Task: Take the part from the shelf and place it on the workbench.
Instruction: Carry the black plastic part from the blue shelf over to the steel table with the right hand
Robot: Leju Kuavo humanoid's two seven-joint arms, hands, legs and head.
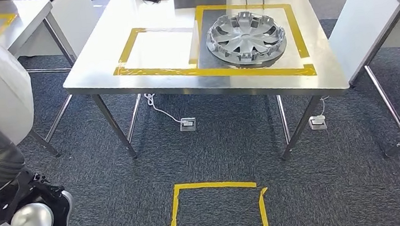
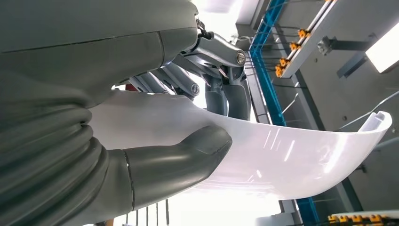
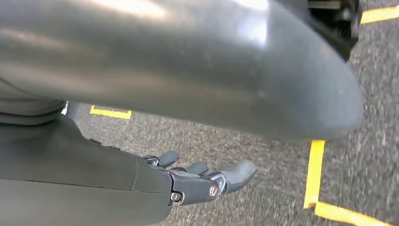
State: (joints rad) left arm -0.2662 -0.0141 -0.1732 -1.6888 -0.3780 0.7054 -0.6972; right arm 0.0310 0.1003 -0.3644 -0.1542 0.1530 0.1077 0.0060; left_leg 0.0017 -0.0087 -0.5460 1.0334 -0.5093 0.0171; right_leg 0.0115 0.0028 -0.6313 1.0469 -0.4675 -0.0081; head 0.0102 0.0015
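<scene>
The white curved panel point(image 2: 291, 155) is clamped between thumb and fingers of the left robot hand point(image 2: 188, 127), carried toward the tabletop point(image 1: 97, 62); the right robot hand point(image 3: 197, 179) hangs spread, unladen.

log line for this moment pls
left hand grips white part | right hand empty, over carpet | workbench ahead, hubcap on it
</scene>
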